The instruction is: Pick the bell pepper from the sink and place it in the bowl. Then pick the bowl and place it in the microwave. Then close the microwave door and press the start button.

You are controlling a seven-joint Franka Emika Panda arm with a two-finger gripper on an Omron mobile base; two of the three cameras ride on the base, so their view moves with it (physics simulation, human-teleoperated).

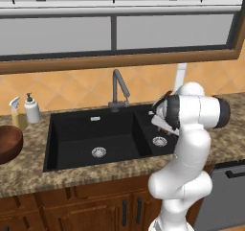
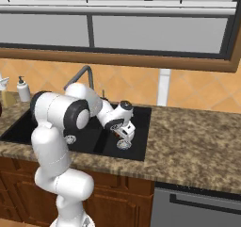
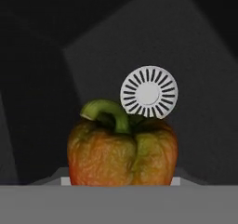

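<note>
Bell pepper [image 3: 122, 152] in close-up in the hand view, orange-red with greenish patches and a curved green stem, held above the black floor of the sink [image 1: 72, 129], in the smaller basin, with a round steel drain [image 3: 149, 92] just behind it. Pincer [image 2: 125, 133] lowered into that same small basin, seen from the right base view at the end of the white arm [image 2: 61, 113]; finger tips at the pepper's sides. Wide basin to the left, with its own steel drain [image 1: 98, 152]. Grey tall faucet [image 1: 118, 88] rising from the back edge of the sink, between the two basins. Bowl [image 1: 8, 144], dark reddish-brown, resting on the speckled stone counter [image 1: 28, 172] left of the sink, cut off by the picture edge. White soap dispenser [image 1: 32, 109] and spray bottle [image 1: 16, 112] side by side on the counter behind the bowl, near the tiled wall.
</note>
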